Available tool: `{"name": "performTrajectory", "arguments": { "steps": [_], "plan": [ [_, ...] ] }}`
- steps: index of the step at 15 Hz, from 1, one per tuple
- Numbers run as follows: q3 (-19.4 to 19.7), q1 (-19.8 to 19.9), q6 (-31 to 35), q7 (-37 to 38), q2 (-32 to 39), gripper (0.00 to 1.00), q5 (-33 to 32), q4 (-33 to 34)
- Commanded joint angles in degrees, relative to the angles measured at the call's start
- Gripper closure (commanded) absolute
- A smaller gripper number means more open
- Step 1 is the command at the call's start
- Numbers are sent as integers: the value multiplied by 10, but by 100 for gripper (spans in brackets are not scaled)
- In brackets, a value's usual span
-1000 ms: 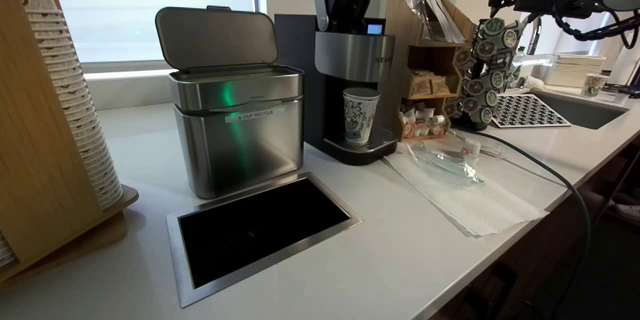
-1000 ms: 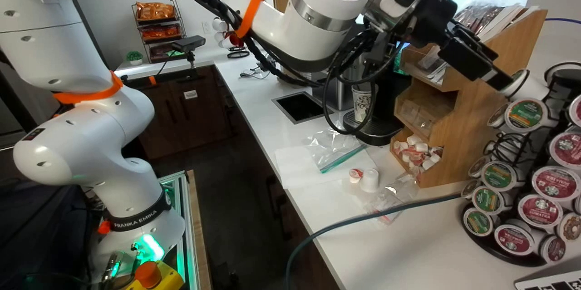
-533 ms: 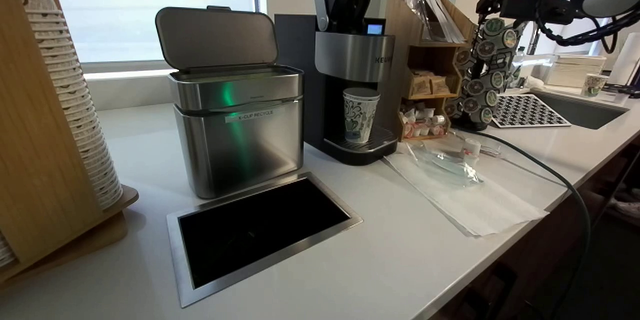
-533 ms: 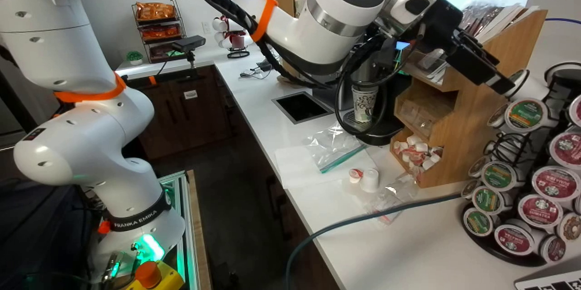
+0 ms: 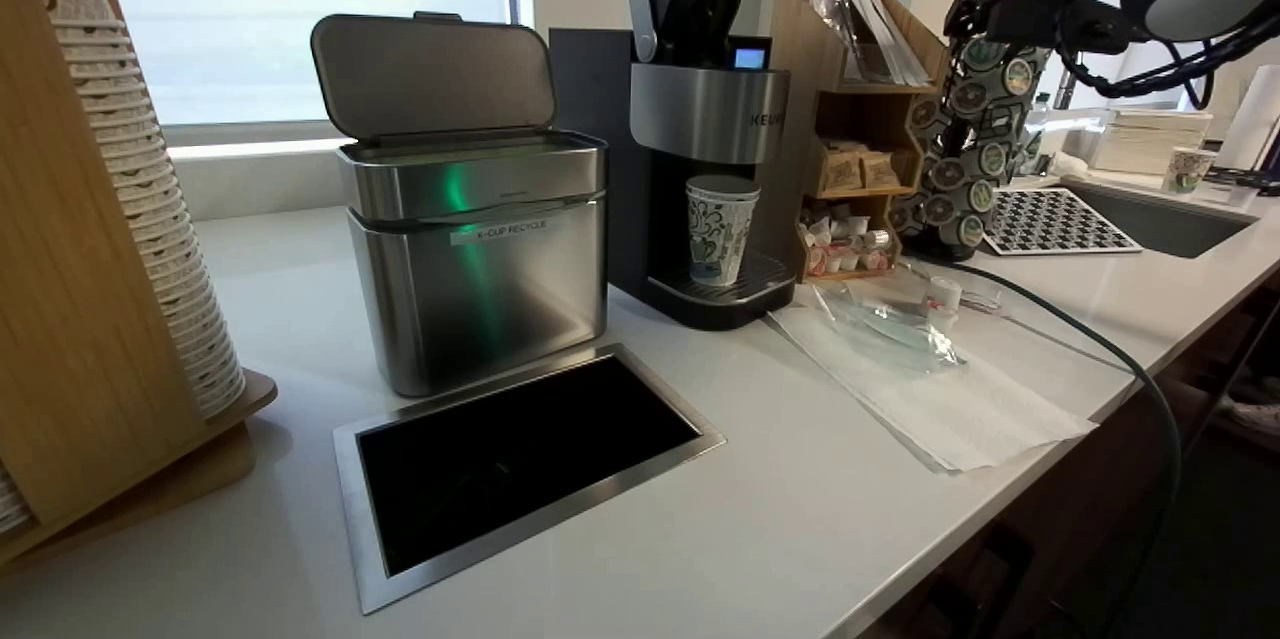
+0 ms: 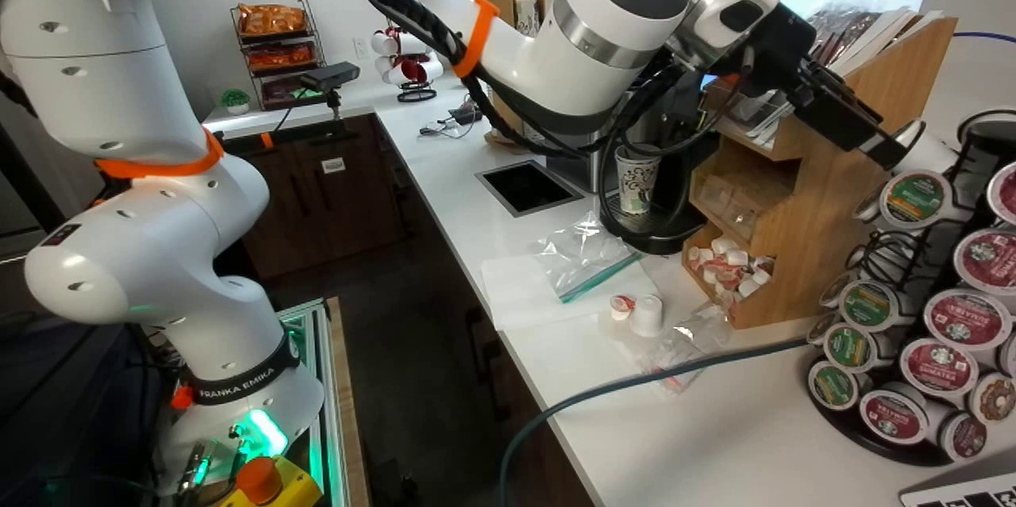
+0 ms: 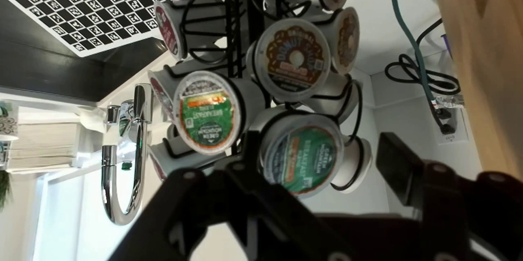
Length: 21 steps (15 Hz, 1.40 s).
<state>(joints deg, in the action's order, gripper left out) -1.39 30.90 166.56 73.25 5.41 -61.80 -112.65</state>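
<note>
My gripper [image 7: 322, 159] is open at the top of a black wire rack [image 7: 256, 12] full of coffee pods. A green-labelled Breakfast Blend pod [image 7: 304, 157] sits in the rack between the fingers. The left finger [image 7: 250, 146] stands close to the pod's side; I cannot tell if it touches. The right finger [image 7: 394, 167] is clearly apart from it. Another green pod [image 7: 208, 112] and a Donut Shop pod [image 7: 293, 59] sit close by. In both exterior views the gripper [image 6: 889, 148] is at the rack's upper part, and its fingers are partly hidden.
A wooden organizer [image 6: 841, 197] stands close beside the gripper. A coffee maker [image 5: 700, 114] with its lid raised holds a paper cup [image 5: 720, 234]. An open steel bin [image 5: 490, 289] stands behind a counter opening [image 5: 540, 509]. A hose [image 6: 635, 376] crosses the counter.
The arm and gripper have moved toward the rack and slightly down. The rack's pods have shifted slightly in both exterior views since half a second ago.
</note>
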Motion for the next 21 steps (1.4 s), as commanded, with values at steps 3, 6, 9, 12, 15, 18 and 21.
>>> {"name": "performTrajectory", "arguments": {
  "steps": [3,6,9,12,15,18,21],
  "plan": [
    [2,-6,-16,16,14,33,-31,19],
    [2,-5,-15,13,14,65,-36,18],
    [2,-5,-14,9,15,88,-39,18],
    [2,-6,-13,7,14,100,-40,17],
    [1,-6,-9,3,12,98,-36,15],
    [-1,-4,5,-4,11,98,-23,8],
    [-2,1,30,-16,5,98,-13,-4]
  ]
}}
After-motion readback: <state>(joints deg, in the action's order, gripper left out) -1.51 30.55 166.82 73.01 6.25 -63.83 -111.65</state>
